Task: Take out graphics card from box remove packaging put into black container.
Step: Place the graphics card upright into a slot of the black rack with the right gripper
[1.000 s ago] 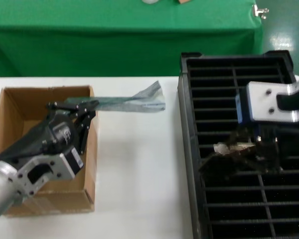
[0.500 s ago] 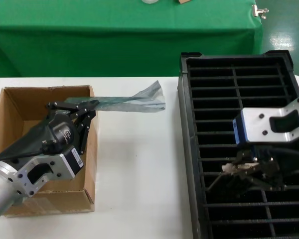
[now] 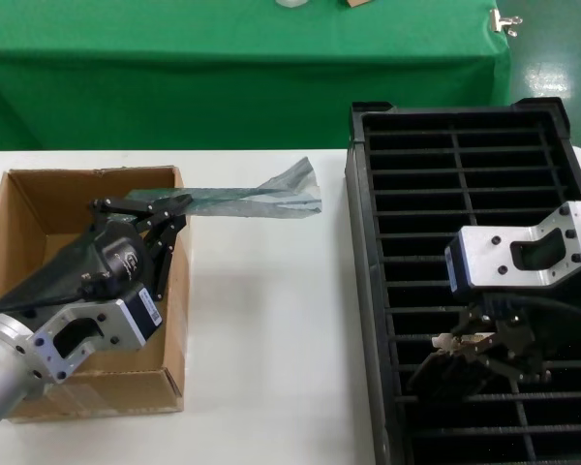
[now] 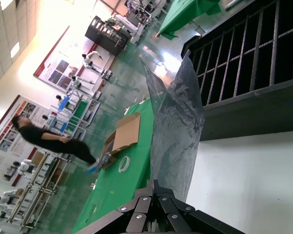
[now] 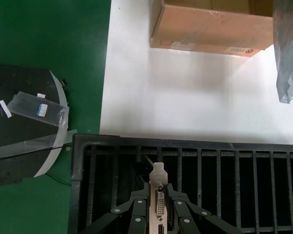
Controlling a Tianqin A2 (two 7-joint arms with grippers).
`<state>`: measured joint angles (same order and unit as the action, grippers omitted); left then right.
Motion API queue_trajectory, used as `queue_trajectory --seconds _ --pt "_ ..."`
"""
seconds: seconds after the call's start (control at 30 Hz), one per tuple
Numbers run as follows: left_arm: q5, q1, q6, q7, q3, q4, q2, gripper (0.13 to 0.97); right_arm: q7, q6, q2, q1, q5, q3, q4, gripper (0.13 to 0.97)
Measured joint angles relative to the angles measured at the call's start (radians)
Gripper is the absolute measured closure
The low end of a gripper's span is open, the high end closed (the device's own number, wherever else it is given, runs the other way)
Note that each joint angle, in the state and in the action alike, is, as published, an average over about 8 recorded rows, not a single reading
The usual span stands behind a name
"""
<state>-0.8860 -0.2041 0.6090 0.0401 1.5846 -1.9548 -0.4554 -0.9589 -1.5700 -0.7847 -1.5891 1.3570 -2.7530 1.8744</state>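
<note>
My right gripper (image 3: 479,351) is shut on the graphics card (image 3: 445,363), dark with a silver end bracket (image 5: 159,195), and holds it low over the left column of the black container (image 3: 368,232), near its front slots. The container's slotted wall also shows in the right wrist view (image 5: 83,146). My left gripper (image 3: 165,205) is shut on the grey crinkled packaging (image 3: 261,201), held above the far right corner of the brown box (image 3: 19,194). The bag stretches out over the white table; it also shows in the left wrist view (image 4: 178,131).
A green-draped table (image 3: 232,87) stands behind the white work table (image 3: 271,339). The box's outer wall shows in the right wrist view (image 5: 210,27). A black round base with tape lies on the green floor (image 5: 24,126).
My right gripper has moved toward the near end of the black container and lower, carrying the graphics card. The left gripper and the bag have not moved.
</note>
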Motion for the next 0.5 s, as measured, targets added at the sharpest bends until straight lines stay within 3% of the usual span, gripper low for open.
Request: queue_trajectory --seconds 0.5 --pt "0.0 0.0 0.0 0.0 0.0 0.0 0.0 0.958 0.036 0.0 0.015 0.032 -0.035 0.0 -0.051 0.906"
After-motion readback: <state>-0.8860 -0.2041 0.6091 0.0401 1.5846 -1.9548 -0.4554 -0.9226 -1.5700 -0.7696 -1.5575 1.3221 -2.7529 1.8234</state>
